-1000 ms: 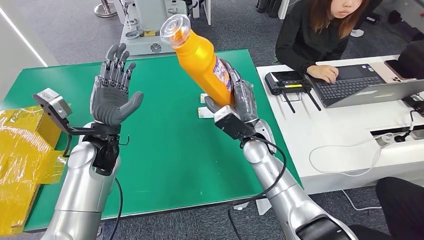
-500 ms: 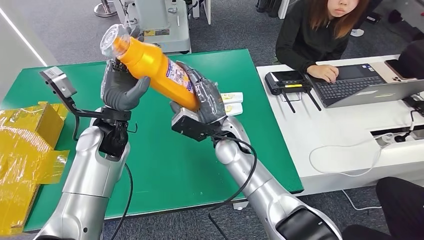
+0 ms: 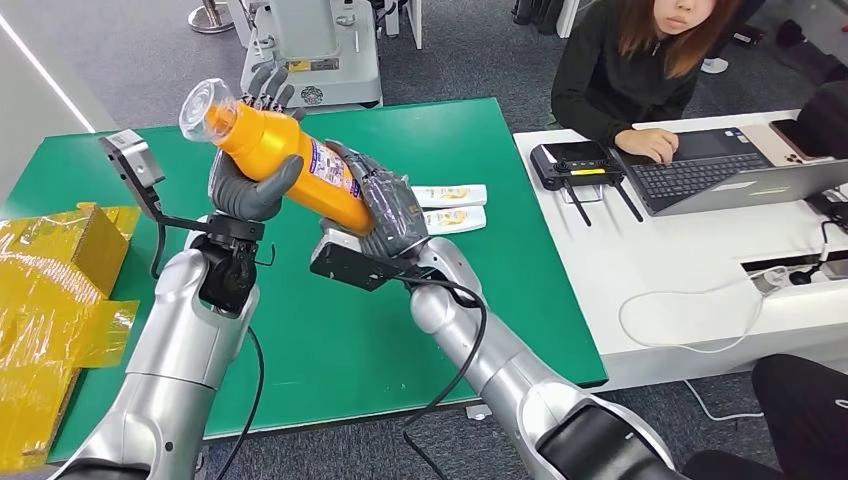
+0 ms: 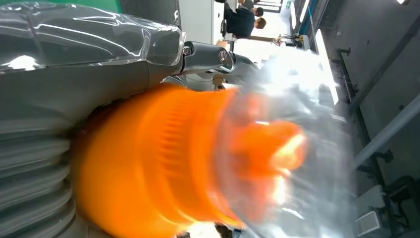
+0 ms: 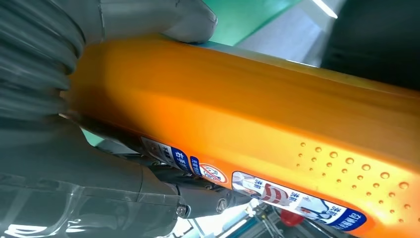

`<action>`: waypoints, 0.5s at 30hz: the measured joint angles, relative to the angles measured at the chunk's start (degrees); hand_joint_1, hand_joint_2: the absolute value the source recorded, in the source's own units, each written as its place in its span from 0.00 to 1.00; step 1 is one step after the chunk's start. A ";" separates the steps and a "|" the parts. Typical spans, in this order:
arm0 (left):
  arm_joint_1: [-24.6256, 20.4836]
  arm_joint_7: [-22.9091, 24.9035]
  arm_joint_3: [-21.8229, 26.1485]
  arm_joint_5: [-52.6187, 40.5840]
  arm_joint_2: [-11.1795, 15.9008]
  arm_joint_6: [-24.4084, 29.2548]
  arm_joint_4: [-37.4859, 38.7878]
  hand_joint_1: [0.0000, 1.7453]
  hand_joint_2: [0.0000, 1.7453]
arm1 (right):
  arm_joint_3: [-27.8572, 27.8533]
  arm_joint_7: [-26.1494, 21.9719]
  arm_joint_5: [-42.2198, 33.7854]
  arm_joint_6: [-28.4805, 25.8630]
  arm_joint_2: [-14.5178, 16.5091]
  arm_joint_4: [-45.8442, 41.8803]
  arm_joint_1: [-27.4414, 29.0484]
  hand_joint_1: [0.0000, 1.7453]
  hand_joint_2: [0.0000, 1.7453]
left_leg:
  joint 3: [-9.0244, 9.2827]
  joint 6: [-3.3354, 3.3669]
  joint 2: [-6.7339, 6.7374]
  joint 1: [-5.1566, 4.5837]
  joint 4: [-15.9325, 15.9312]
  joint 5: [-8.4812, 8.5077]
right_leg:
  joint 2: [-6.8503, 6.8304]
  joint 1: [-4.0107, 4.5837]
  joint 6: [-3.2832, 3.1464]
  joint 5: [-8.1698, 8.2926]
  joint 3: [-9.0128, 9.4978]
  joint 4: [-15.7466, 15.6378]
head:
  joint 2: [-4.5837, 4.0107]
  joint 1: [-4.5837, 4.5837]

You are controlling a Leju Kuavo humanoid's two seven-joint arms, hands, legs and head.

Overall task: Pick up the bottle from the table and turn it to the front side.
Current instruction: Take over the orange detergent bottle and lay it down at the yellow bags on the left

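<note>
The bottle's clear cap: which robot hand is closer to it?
Left. The left hand is closing around the bottle just below its clear cap; the right hand holds the bottom end.

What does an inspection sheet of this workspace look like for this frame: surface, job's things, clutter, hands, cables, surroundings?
Surface: green table, white desk beside it.
Job's things: orange bottle held tilted above the table, clear cap toward the left hand.
Clutter: two small white packets on the table; yellow wrapping at its left edge.
Hands: left hand is closing around the bottle's upper part; right hand grips its base.
Cables: black cable along the right arm; white cable on the desk.
Surroundings: person typing on a laptop; grey machine base behind the table.
</note>
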 joint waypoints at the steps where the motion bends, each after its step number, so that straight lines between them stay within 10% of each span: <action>1: -0.12 -0.07 0.15 -0.17 0.12 -0.01 0.25 0.72 1.00 | 0.01 0.16 0.21 -0.24 -0.01 0.63 0.01 1.00 1.00 | 0.00 0.00 0.00 0.00 0.00 0.00 | 0.00 0.00 0.00 0.00 0.00 0.00 | 0.00 0.00; 2: -0.23 -0.16 0.29 -0.35 0.22 -0.03 0.48 0.97 1.00 | 0.01 0.32 0.40 -0.47 -0.05 1.18 0.05 1.00 1.00 | 0.00 0.00 0.00 0.00 0.00 0.00 | 0.00 0.00 0.00 0.00 0.00 0.00 | 0.00 -0.01; 3: -0.32 -0.33 0.40 -0.56 0.35 -0.03 0.71 1.00 1.00 | 0.01 0.45 0.62 -0.69 -0.11 1.64 0.10 1.00 1.00 | 0.00 0.00 0.00 0.00 0.00 0.00 | 0.00 0.00 0.00 0.00 -0.01 0.00 | 0.00 -0.01; 15: -0.48 -1.37 0.65 -0.64 1.12 -1.50 3.24 1.00 1.00 | -0.04 0.80 2.17 -1.21 -1.15 3.74 1.16 1.00 1.00 | 0.00 0.00 0.03 0.00 0.00 0.00 | 0.02 0.00 0.00 0.00 -0.02 0.00 | 0.00 -0.01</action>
